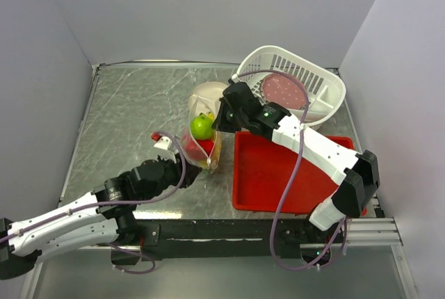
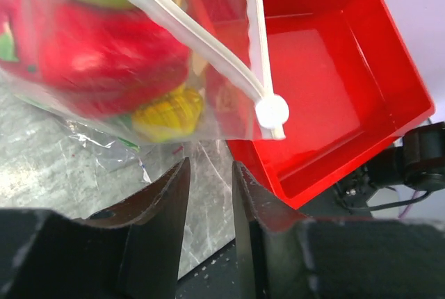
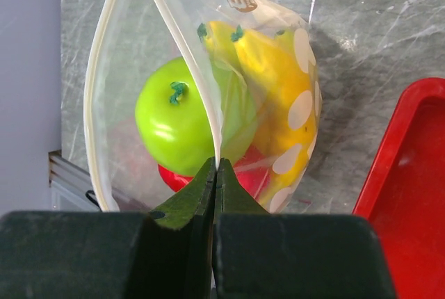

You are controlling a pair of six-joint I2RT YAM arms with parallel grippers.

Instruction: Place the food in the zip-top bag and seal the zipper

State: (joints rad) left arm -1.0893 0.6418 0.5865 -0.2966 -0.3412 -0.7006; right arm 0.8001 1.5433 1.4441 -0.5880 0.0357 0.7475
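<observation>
The zip-top bag (image 1: 206, 147) stands on the table with its mouth open. Inside are the green apple (image 1: 201, 127), the yellow banana (image 3: 271, 80) and the red dragon fruit (image 2: 97, 55). My right gripper (image 1: 217, 121) is shut on one lip of the zipper (image 3: 191, 62), pinching the strip at its fingertips (image 3: 215, 167) just over the apple (image 3: 177, 122). My left gripper (image 1: 189, 167) is open a little and empty (image 2: 210, 181), just short of the bag's near end, where the zipper (image 2: 208, 49) ends in a white round tab (image 2: 271, 111).
A red tray (image 1: 278, 174) lies right of the bag, close to the left fingers (image 2: 327, 83). A white slotted basket (image 1: 327, 83) with a reddish speckled disc (image 1: 284, 90) stands at the back right. A cream lid (image 1: 205, 96) lies behind the bag.
</observation>
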